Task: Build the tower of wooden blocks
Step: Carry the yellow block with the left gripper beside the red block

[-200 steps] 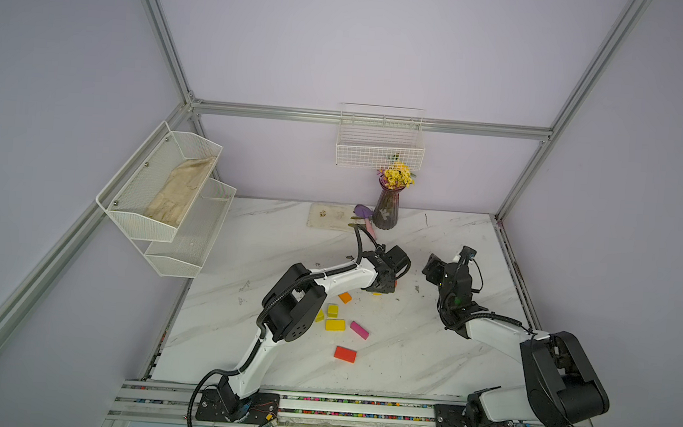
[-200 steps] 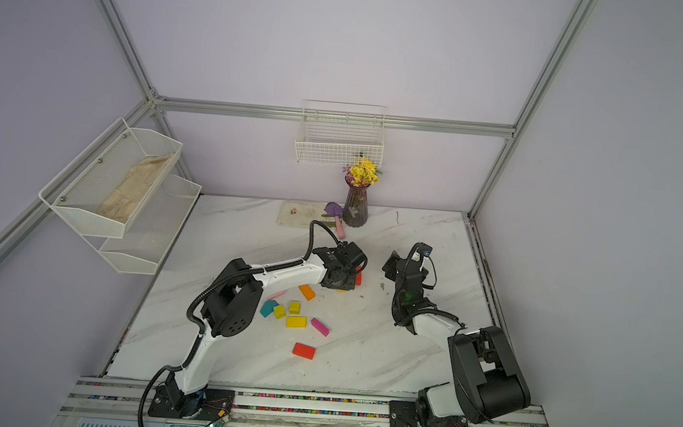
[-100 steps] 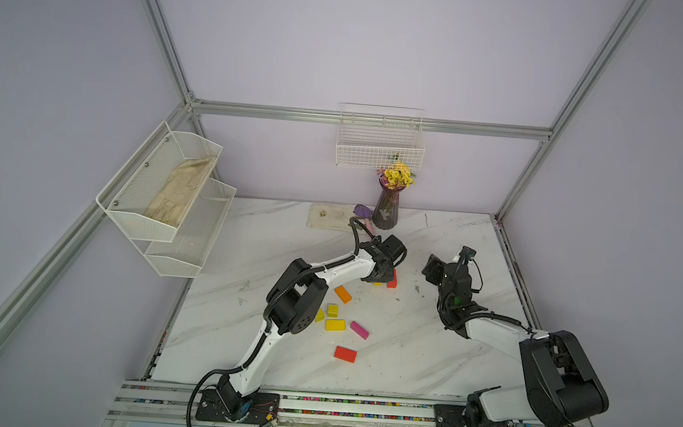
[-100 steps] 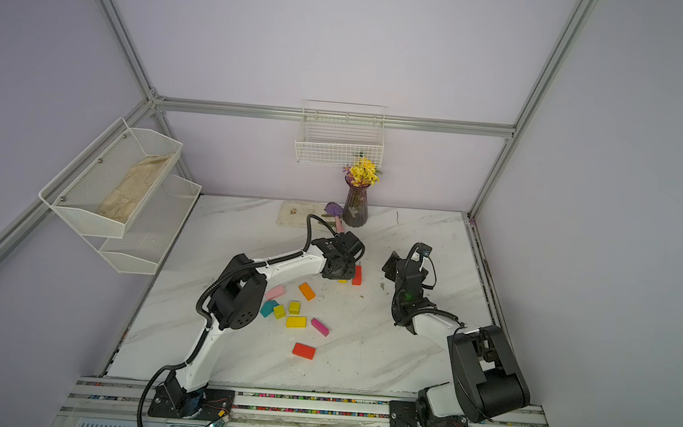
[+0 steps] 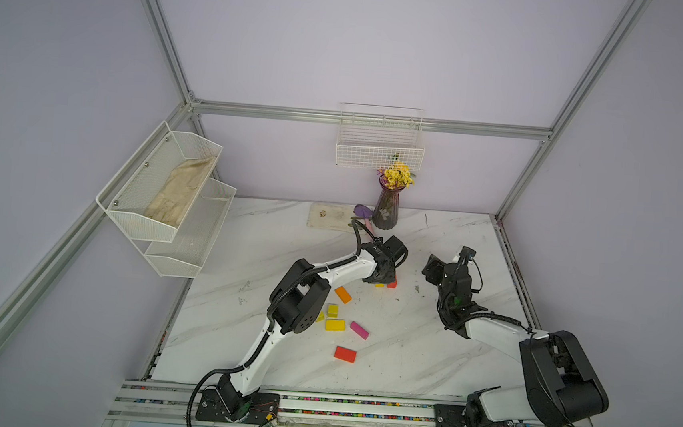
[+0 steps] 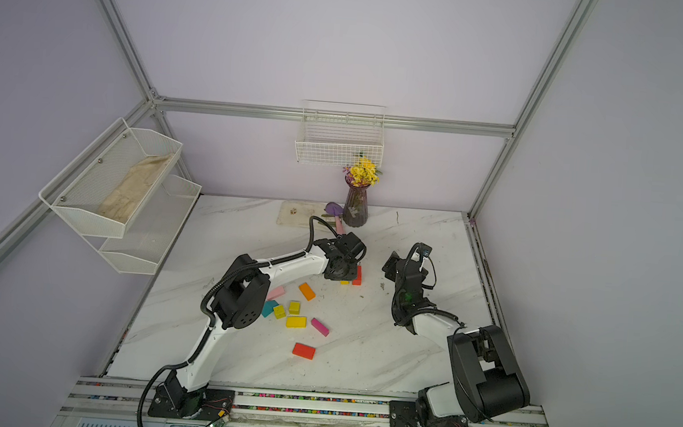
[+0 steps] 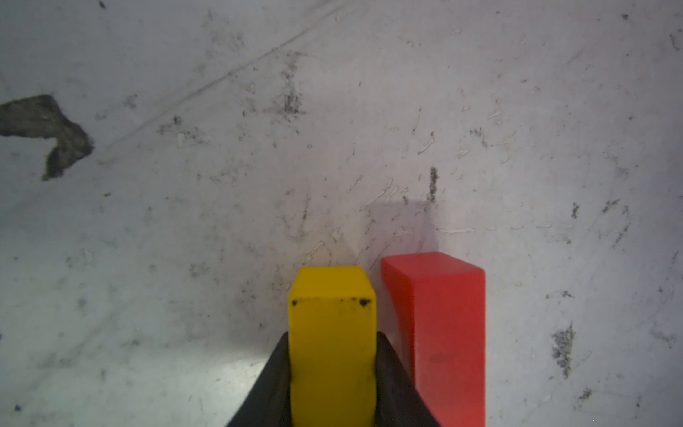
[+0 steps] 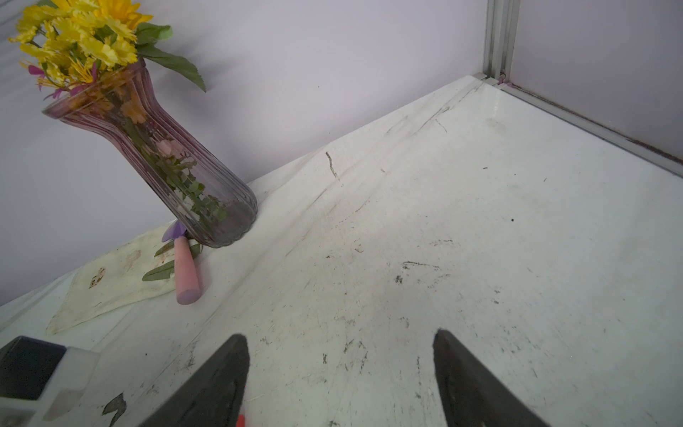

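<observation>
My left gripper [image 7: 332,334] is shut on a yellow block [image 7: 332,325], both black fingers against its sides, low over the table. Right beside it a red block [image 7: 443,332] stands on end; both top views show this pair [image 5: 392,283] [image 6: 357,275] under the left gripper [image 5: 385,274] [image 6: 341,269]. No stacked tower shows. Loose wood blocks lie nearer the front: orange [image 6: 306,291], pink [image 6: 275,292], teal [image 6: 269,308], two yellow cubes [image 6: 294,307], a yellow brick [image 6: 296,322], magenta [image 6: 319,327], a red brick [image 6: 303,351]. My right gripper [image 8: 339,335] [image 5: 431,269] is open, holding nothing.
A purple vase of yellow flowers [image 5: 386,209] [image 8: 177,166] stands at the back wall, with a stained cloth [image 5: 327,217] and a pink-handled tool [image 8: 184,273] beside it. A wire basket [image 5: 378,150] hangs on the wall. A white mesh rack [image 5: 166,192] is mounted at the left.
The left arm has shifted slightly beside the upright red block, its elbow a little farther back. The right arm has not moved.
</observation>
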You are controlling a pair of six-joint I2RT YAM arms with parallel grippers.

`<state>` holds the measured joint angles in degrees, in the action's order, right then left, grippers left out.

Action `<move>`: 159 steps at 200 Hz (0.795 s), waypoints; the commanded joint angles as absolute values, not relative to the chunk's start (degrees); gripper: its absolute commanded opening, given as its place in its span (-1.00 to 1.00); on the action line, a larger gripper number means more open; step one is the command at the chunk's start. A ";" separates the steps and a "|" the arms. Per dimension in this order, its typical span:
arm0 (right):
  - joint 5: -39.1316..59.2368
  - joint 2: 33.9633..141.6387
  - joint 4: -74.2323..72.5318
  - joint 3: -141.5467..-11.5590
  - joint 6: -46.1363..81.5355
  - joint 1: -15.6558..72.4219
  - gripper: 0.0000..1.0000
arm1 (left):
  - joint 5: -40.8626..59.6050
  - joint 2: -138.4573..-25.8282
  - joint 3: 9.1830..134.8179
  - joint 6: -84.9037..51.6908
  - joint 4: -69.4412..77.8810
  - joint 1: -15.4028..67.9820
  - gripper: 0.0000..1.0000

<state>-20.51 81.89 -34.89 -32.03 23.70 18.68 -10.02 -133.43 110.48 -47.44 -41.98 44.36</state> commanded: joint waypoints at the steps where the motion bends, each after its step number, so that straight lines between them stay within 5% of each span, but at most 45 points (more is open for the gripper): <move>1: -21.01 82.35 -35.68 -33.75 23.73 18.64 0.61 | -9.58 -133.96 116.54 -47.68 -42.84 44.37 -0.31; 159: -20.50 83.20 -34.72 -34.46 23.65 18.69 0.61 | -9.03 -131.51 117.30 -46.88 -44.12 44.29 -0.15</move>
<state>-20.49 82.78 -34.83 -33.15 23.70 18.68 -9.17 -134.26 113.03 -47.37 -43.59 44.36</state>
